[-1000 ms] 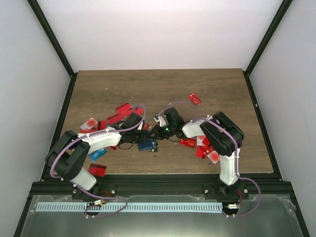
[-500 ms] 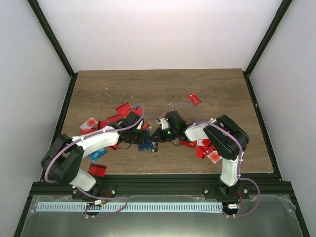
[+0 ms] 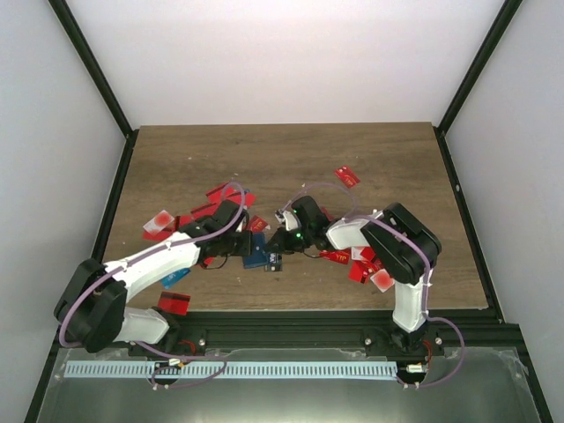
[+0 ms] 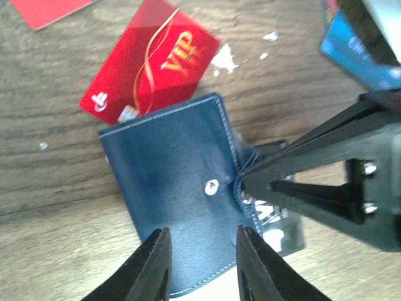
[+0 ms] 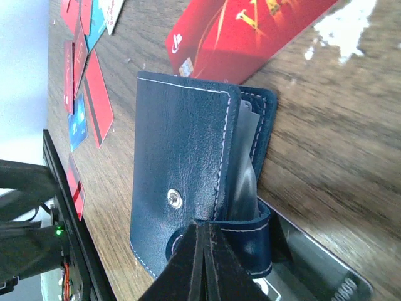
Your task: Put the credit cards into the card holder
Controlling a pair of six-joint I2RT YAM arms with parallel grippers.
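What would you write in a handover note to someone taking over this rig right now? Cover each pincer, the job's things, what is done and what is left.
Left pincer: open above the card holder, gripping nothing.
Right pincer: shut on the card holder's edge tab.
Card holder: mid-table, overlapping a red VIP card.
Credit cards: scattered on the table either side of the holder.
Done: holder gripped; no card visibly inserted.
Left: open the holder and load the cards.
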